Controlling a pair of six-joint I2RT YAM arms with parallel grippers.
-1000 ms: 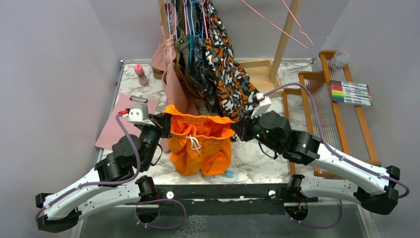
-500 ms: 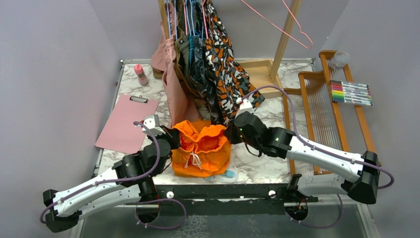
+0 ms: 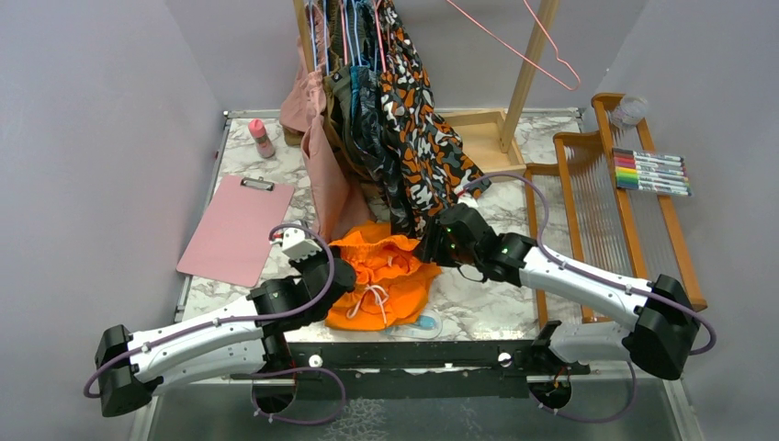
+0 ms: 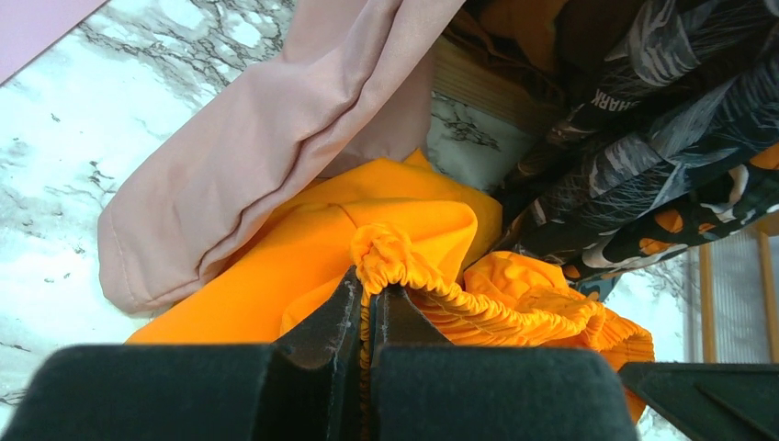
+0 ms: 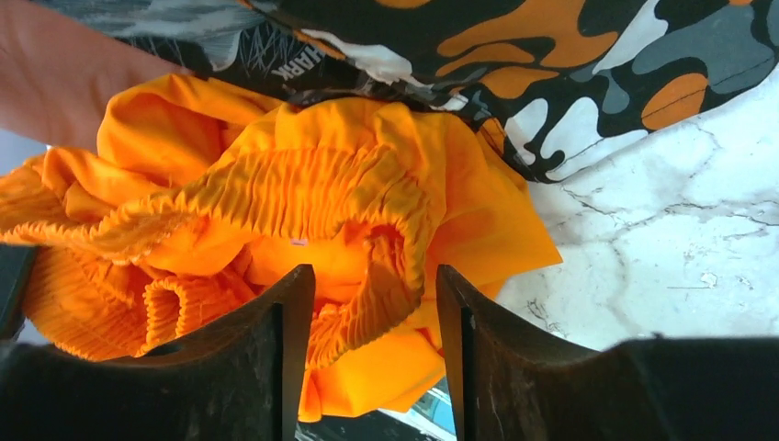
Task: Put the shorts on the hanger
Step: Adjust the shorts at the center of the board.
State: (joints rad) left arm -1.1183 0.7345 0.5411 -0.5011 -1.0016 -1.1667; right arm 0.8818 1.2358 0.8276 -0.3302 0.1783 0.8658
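Orange shorts [image 3: 381, 280] lie crumpled on the marble tabletop [image 3: 487, 308] between both claws. The left claw [image 4: 370, 294] pinches their waistband; the right claw [image 5: 375, 303] gapes astride it. The pink hanger [image 3: 501, 39] hangs well beyond, against lilac walls [image 3: 92, 138].

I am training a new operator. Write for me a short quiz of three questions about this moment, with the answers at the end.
1. True or false: the left claw is shut on the waistband of the orange shorts.
2. The right claw is: A) open, over the shorts; B) shut on the shorts; C) out of view.
3. Where is the pink hanger, and does it carry anything?

Key: 1 true. 2 A. 3 Up at the back, beside the wooden post; it is bare.
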